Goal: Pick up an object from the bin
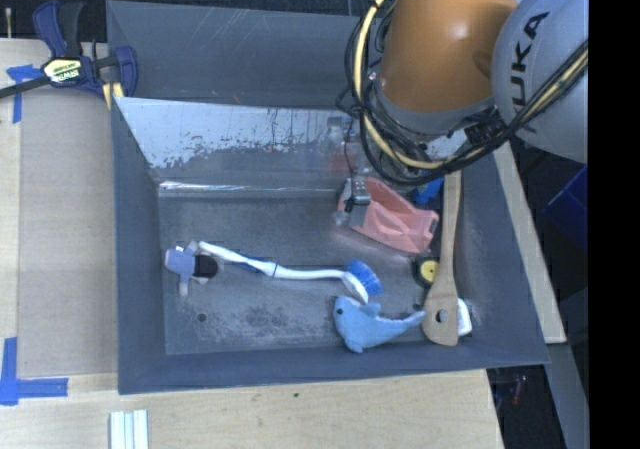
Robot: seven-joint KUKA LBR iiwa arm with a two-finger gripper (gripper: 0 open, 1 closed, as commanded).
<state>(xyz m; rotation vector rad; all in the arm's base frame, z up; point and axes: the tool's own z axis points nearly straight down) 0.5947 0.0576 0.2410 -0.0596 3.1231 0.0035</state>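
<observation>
At the right rear of the grey metal bin [135, 237], the gripper [352, 199] hangs at the left edge of a crumpled pink cloth-like object [402, 221]; whether it is open or closed cannot be told. A clean pick likely means straddling the pink fold squarely, clear of the wooden spoon [447, 257] just beside it. A white-and-blue brush [290, 273] lies well apart, toward the front.

At three o'clock the cables and grey arm parts hide part of a blue thing [428, 192] and the end of the wooden spoon [445, 277]; we cannot identify the small yellow piece [428, 270].
</observation>
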